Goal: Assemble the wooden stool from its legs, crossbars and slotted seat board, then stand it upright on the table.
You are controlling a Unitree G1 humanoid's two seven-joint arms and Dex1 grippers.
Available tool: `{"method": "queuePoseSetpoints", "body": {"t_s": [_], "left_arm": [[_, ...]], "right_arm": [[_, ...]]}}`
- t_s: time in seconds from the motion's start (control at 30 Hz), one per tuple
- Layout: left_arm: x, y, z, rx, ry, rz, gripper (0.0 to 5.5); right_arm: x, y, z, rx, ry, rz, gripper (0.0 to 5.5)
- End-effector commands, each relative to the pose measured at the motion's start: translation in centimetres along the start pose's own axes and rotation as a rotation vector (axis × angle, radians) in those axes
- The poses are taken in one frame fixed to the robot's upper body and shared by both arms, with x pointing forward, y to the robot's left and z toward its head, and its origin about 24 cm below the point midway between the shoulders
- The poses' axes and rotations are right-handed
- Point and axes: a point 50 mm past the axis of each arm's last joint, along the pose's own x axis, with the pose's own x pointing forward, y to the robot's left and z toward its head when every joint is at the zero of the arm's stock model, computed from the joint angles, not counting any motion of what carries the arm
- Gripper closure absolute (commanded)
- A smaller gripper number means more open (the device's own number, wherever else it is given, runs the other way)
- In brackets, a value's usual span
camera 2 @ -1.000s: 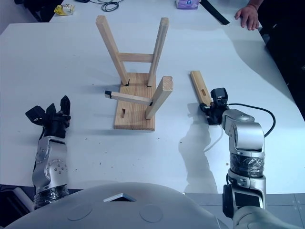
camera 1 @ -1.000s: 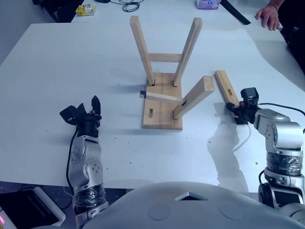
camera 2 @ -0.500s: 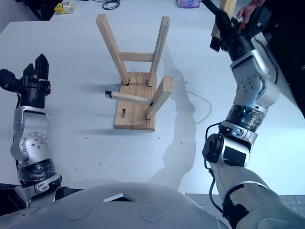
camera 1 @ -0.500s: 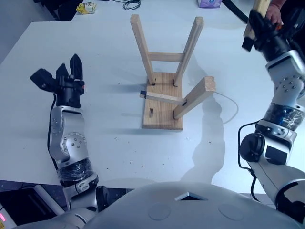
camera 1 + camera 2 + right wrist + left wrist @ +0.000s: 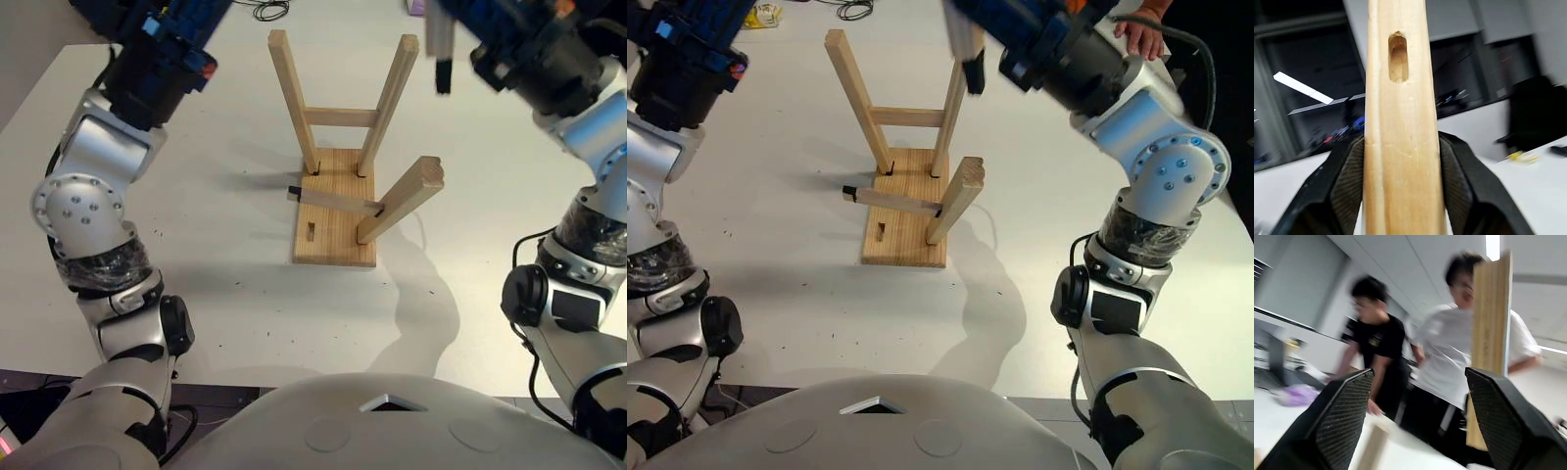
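The slotted seat board (image 5: 333, 211) lies flat on the white table (image 5: 196, 225). Two legs (image 5: 292, 98) stand upright in it, joined by a crossbar (image 5: 338, 118). A third leg (image 5: 402, 199) leans tilted over the board with a crossbar (image 5: 328, 200) sticking out of it. My right gripper (image 5: 1400, 196) is raised above the table's far side, shut on a fourth leg (image 5: 1400, 147) with a slot in it; the same leg (image 5: 440, 44) hangs near the upright legs' tops. My left gripper (image 5: 1418, 431) is raised high at the left, open, with nothing between its fingers (image 5: 1344, 421).
A purple pack (image 5: 416, 6), a yellow item (image 5: 764, 15) and cables (image 5: 852, 10) lie at the table's far edge. Bare table surrounds the seat board on the left, right and front.
Both arms have lifted higher. The right gripper has carried its leg leftward towards the upright legs. The left gripper has risen and moved further from the table.
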Motion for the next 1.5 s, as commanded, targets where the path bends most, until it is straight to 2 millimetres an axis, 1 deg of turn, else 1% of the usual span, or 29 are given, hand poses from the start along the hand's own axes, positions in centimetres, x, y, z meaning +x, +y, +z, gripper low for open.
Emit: {"method": "queuePoseSetpoints", "body": {"t_s": [0.03, 0.13, 0.23, 0.47, 0.6, 0.8, 0.93, 1.1, 1.27, 1.4, 1.5], "left_arm": [[0.9, -0.5, -0.6, -0.032, 0.153, -0.122, 2.07], [1.2, -1.0, -0.7, -0.040, 0.222, -0.211, 2.07], [1.1, -1.3, -0.6, -0.040, 0.246, -0.252, 2.07], [1.3, -2.3, -0.7, -0.037, 0.288, -0.354, 2.07], [1.6, -2.7, -0.3, -0.011, 0.260, -0.388, 2.07], [2.1, -4.0, 0.3, 0.018, 0.227, -0.462, 2.07], [2.4, -4.0, 0.3, 0.043, 0.206, -0.461, 2.07], [2.0, -3.6, 0.6, 0.055, 0.184, -0.447, 2.07], [1.1, -2.7, 0.8, 0.059, 0.195, -0.407, 2.75], [0.3, -2.0, 0.7, 0.056, 0.200, -0.375, 3.32], [0.3, -1.8, 0.4, 0.060, 0.207, -0.372, 3.32]], "right_arm": [[0.2, 0.5, -1.0, 0.002, 0.091, 0.071, 3.43], [0.6, 0.4, -0.9, -0.014, 0.123, 0.113, 3.43], [0.9, 0.3, -0.6, -0.024, 0.145, 0.156, 3.43], [0.3, -0.2, -0.6, -0.043, 0.226, 0.197, 3.43], [0.8, -0.6, -0.8, -0.056, 0.292, 0.240, 3.43], [1.5, -1.1, -0.6, -0.079, 0.339, 0.291, 3.43], [1.8, -1.4, -0.6, -0.092, 0.359, 0.310, 3.43], [2.2, -1.7, -0.4, -0.102, 0.361, 0.328, 3.43], [2.5, -2.0, 0.0, -0.125, 0.358, 0.328, 3.43], [2.5, -2.3, -0.1, -0.153, 0.381, 0.323, 3.43], [2.6, -2.5, -0.4, -0.182, 0.406, 0.323, 3.43]]}}
